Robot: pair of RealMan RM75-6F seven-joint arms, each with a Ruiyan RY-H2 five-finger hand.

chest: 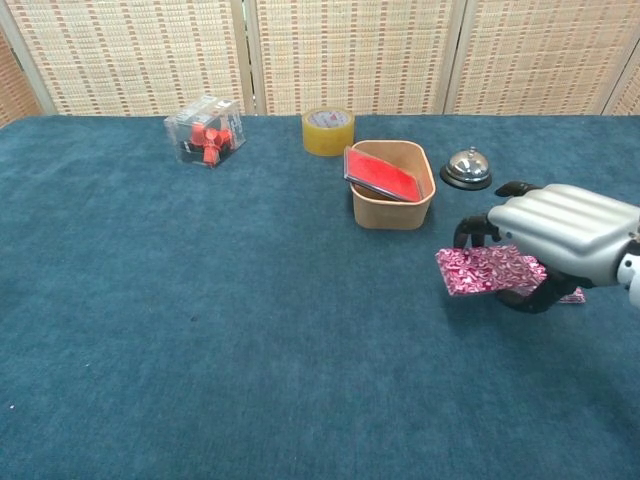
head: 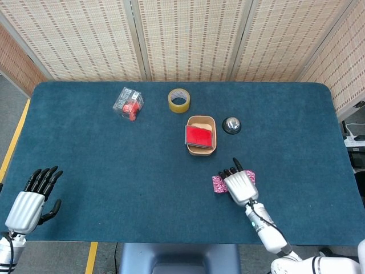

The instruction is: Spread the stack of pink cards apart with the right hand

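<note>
Some of the pink patterned cards are in my right hand above the blue table and the rest lie on it, right of centre. One end of the pink cards sticks out left of my right hand, and a small part of them shows on the hand's right side. In the chest view my right hand is over the held cards, fingers on top and thumb curled under their front edge, gripping them. Part of the cards is hidden under the hand. At the table's near left corner my left hand is open and holds nothing.
A tan tray holding a red card stands just beyond the cards, with a metal bell to its right. A yellow tape roll and a clear box of red pieces sit further back. The table edge is well away from my right hand.
</note>
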